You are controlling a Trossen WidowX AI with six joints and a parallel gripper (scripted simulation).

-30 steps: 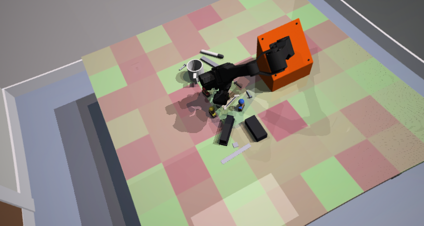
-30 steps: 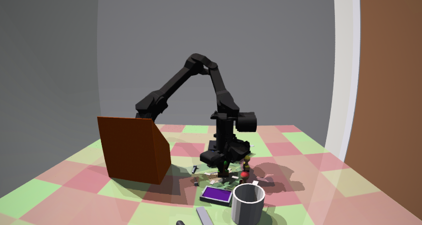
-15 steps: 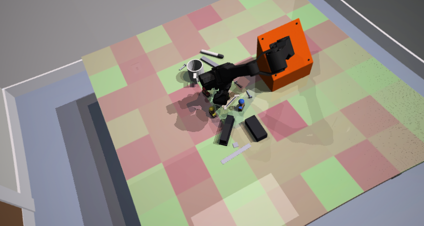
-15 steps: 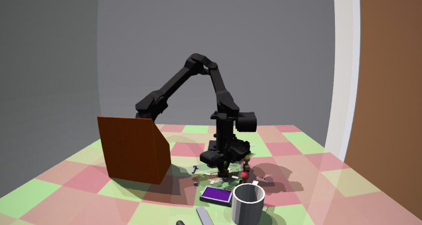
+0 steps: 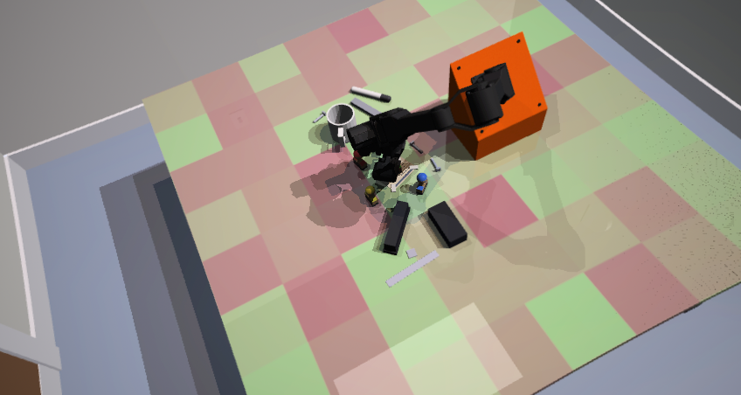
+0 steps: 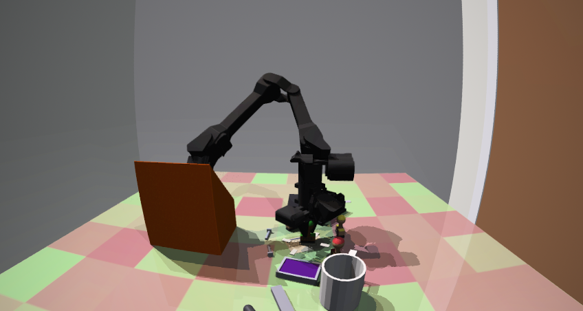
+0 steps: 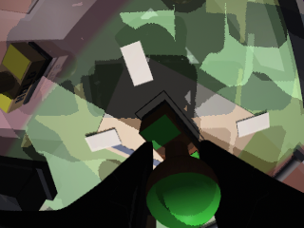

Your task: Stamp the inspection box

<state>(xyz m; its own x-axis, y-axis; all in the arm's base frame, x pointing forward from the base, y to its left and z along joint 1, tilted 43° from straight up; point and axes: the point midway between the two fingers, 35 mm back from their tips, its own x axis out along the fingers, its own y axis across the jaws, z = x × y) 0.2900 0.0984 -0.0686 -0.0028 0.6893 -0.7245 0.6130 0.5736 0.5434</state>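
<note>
My gripper (image 5: 387, 170) (image 6: 309, 231) (image 7: 177, 148) is shut on the green-knobbed stamp (image 6: 307, 238) (image 7: 184, 197), which stands roughly upright between the fingers. Its base is over the card (image 7: 111, 124), very low; I cannot tell whether it touches. A dark outline shows around the base in the wrist view. The inspection box and any print under the stamp are hidden or unclear, and the word on this stamp is not readable. The purple ink pad (image 6: 298, 268) lies in front of the card in the exterior view, near the mug.
A red-knobbed stamp (image 5: 359, 160) (image 6: 337, 241), a yellow one (image 5: 370, 195) (image 6: 340, 223) (image 7: 17, 63) and a blue one (image 5: 421, 179) stand around the card. A mug (image 5: 341, 116) (image 6: 342, 283), two black blocks (image 5: 397, 227) (image 5: 447, 225), small bolts and a marker (image 5: 370, 93) lie farther out.
</note>
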